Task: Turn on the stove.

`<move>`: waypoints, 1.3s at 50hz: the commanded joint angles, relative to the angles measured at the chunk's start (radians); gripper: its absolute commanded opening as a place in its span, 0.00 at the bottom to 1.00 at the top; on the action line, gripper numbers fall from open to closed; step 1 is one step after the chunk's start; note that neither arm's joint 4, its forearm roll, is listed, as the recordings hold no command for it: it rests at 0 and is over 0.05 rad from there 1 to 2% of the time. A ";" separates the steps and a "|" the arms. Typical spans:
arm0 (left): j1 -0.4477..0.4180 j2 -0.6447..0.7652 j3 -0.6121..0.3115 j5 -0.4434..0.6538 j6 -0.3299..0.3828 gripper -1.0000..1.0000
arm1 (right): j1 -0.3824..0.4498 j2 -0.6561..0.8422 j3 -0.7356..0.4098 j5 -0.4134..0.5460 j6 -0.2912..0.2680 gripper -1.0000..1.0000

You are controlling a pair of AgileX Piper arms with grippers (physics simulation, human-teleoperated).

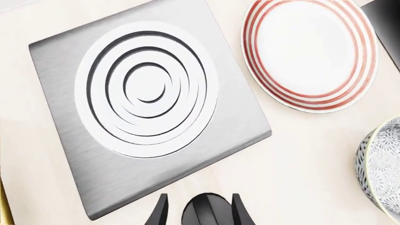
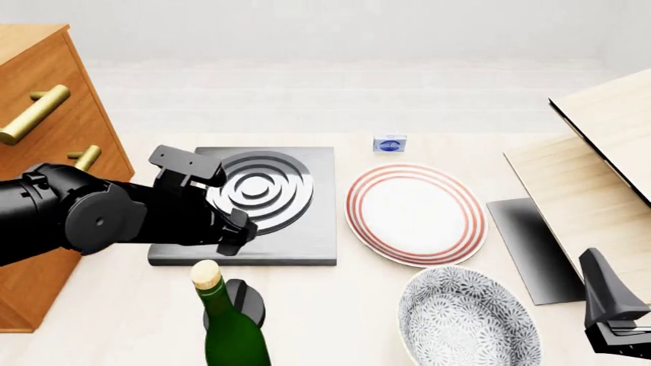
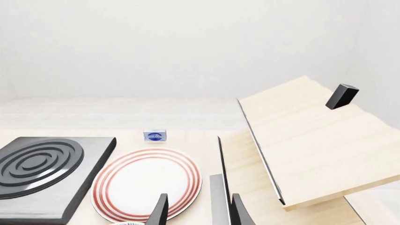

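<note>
The stove (image 1: 150, 117) is a flat square grey slab with concentric raised rings, and it also shows in the front view (image 2: 259, 198) and the right wrist view (image 3: 44, 168). Its small black round knob (image 2: 248, 297) sits on the table just in front of the slab, partly hidden by a green bottle. My left gripper (image 2: 236, 236) hovers over the slab's front edge. In the left wrist view, the left gripper (image 1: 201, 213) is open with the knob (image 1: 206, 208) lying between its fingers; I cannot tell whether they touch. My right gripper (image 3: 198, 213) is open and empty at the front right.
A green bottle (image 2: 229, 328) stands beside the knob. A white plate with red rings (image 2: 415, 213) and a patterned bowl (image 2: 468, 320) lie right of the stove. A small blue box (image 2: 389, 143) is behind them. A wooden drawer cabinet (image 2: 41, 137) is left and a tilted wooden board (image 2: 610, 145) right.
</note>
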 commanded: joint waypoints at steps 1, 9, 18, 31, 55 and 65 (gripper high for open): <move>-0.011 0.038 0.030 -0.040 -0.029 1.00 | 0.000 0.000 0.000 0.000 0.000 1.00; -0.019 0.060 0.063 -0.081 -0.040 1.00 | 0.000 0.000 0.000 0.000 0.000 1.00; -0.020 0.080 0.086 -0.108 -0.057 1.00 | 0.000 0.001 0.000 0.000 0.000 1.00; -0.021 0.103 0.100 -0.138 -0.068 1.00 | 0.000 0.000 0.000 0.000 0.000 1.00; -0.011 0.170 0.143 -0.224 -0.087 1.00 | 0.000 0.000 0.000 0.000 0.000 1.00; -0.026 0.197 0.178 -0.273 -0.114 1.00 | 0.000 0.000 0.000 0.000 0.000 1.00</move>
